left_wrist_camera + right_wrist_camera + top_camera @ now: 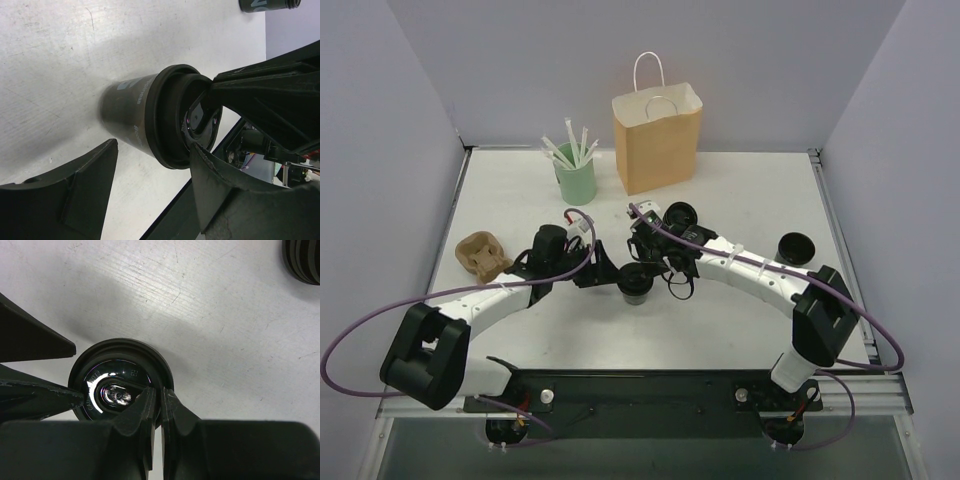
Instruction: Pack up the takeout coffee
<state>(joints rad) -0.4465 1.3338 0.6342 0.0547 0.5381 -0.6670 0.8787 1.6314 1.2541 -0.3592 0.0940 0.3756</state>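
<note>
The takeout coffee (636,284) is a small black cup with its black lid (107,372) on, standing mid-table. My left gripper (610,272) reaches in from the left. In the left wrist view the cup (130,117) lies between the open fingers: one finger (75,200) stands apart from the wall and the other (235,195) is at the lid's rim. My right gripper (665,270) comes from the right and is shut, its tips (160,395) at the lid's near rim. Whether the rim is pinched between them is unclear.
A brown paper bag (657,135) stands open at the back. A mint-green cup of white straws (575,182) is left of it. A brown pulp carrier (482,255) lies at far left. Another black cup (680,215) and a loose black lid (796,247) sit to the right.
</note>
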